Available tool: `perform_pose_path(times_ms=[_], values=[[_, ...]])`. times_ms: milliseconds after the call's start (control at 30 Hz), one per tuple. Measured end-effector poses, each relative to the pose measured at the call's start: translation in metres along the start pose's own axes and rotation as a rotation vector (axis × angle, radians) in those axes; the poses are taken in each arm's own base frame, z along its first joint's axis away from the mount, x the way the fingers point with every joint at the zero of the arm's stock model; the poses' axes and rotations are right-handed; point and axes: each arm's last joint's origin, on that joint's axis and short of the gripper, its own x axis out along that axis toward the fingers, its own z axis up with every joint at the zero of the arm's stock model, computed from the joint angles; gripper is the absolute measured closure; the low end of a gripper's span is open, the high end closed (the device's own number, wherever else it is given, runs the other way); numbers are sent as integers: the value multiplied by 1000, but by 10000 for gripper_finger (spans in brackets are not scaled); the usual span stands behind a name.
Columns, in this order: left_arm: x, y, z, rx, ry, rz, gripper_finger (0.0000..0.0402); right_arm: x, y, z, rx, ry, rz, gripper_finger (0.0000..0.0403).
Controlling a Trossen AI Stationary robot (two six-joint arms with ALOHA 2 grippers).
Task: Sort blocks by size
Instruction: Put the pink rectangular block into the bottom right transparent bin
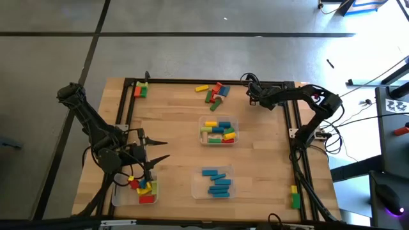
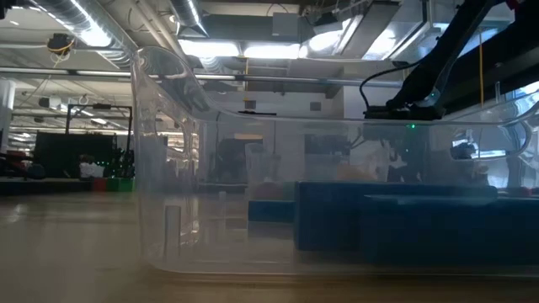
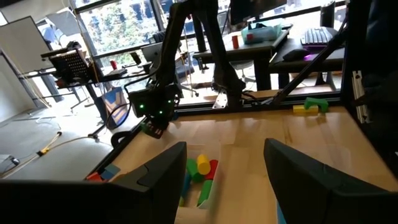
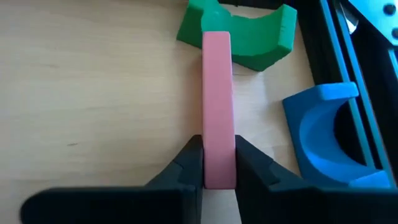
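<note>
While clamped on a pink bar at the table's far right corner, right gripper with both fingers pressed flat against the bar's sides, beside a green arched block and a blue arched block. Left gripper near the front left, fingers spread apart, holding nothing, just beside a clear tray of mixed blocks. Blue bars in the front middle tray; mixed pieces in the centre tray; loose pile near the far edge.
</note>
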Motion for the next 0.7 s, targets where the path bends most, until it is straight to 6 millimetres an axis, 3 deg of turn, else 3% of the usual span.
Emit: perform_pose_path(times_ms=[167,300,467,700], values=[[0,0,0,6,0,0,192,-7,0,-4,-98,30,15,322],[0,0,0,5,0,0,192,-24,-1,-10,-179,32,54,333],[0,0,0,3,0,0,192,-57,-2,-19,-279,-24,126,346],[0,0,0,1,0,0,192,-116,-9,-40,-371,-114,358,330]])
